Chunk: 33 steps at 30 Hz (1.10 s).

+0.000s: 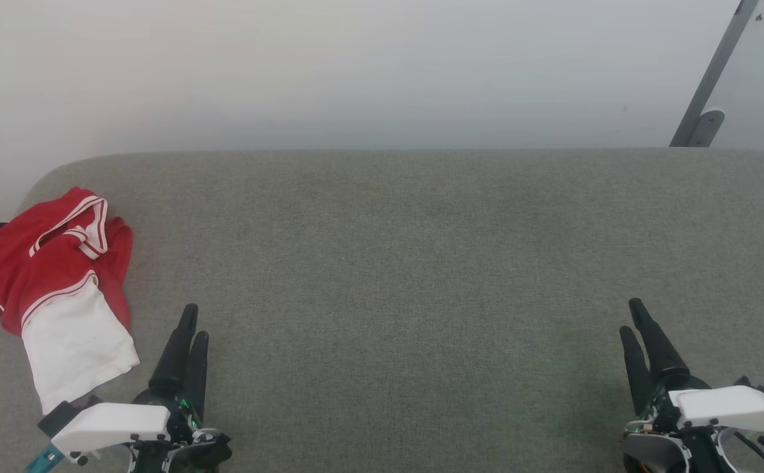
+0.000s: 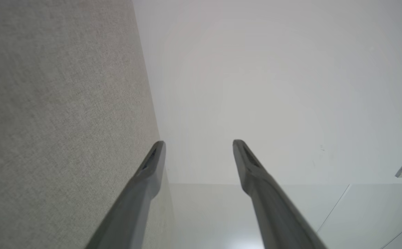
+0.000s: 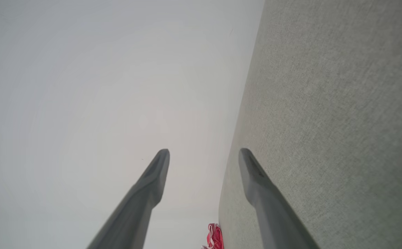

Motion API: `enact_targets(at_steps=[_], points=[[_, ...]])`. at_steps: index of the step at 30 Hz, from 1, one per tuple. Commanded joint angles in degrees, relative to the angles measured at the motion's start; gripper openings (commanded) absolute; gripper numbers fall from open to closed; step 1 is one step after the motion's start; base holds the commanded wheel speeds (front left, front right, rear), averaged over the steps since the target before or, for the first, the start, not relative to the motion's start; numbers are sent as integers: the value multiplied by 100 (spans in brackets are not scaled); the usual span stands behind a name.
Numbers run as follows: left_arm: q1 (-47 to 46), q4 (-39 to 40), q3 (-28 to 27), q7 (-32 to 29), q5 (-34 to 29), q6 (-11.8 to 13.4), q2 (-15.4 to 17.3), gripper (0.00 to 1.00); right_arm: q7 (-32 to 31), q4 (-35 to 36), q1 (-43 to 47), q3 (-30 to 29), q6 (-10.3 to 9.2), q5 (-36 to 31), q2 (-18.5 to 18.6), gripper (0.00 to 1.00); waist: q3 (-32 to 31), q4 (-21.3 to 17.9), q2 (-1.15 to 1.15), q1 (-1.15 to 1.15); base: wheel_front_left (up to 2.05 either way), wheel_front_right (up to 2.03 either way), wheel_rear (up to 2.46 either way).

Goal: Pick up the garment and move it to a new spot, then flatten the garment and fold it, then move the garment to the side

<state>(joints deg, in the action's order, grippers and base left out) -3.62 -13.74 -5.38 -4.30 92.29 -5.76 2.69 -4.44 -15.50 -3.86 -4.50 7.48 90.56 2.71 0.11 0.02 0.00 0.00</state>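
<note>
Garment (image 1: 53,282) crumpled just beside L gripper (image 1: 191,322), untouched

A bare test room — grey padded surface (image 1: 421,263), blank white wall (image 1: 355,66).

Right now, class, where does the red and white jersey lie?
In the head view the garment lies crumpled at the left end of the grey cushion, just left of the open left gripper.
</note>
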Motion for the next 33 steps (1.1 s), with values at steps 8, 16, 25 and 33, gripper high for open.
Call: enact_targets(at_steps=[8, 16, 25, 33], points=[[33, 338, 137, 277, -394, 256, 180, 100, 240, 87, -225, 234, 0, -529, 121, 100, -16, 2, 0, 0, 0, 0, 0], [79, 428, 288, 457, -1088, 480, 413, 100, 385, 0, -288, 334, 0, -1240, 265, 100, -33, 3, 0, 0, 0, 0, 0], [126, 555, 439, 659, -2261, 715, 670, 100, 435, -107, -389, 315, 1, -2413, 407, 100, -56, -8, 0, 0, 0, 0, 0], [186, 580, 540, 821, -3167, 808, 881, 100, 440, -99, -430, 285, 1, -3236, 477, 100, -75, -20, 0, 0, 0, 0, 0]])
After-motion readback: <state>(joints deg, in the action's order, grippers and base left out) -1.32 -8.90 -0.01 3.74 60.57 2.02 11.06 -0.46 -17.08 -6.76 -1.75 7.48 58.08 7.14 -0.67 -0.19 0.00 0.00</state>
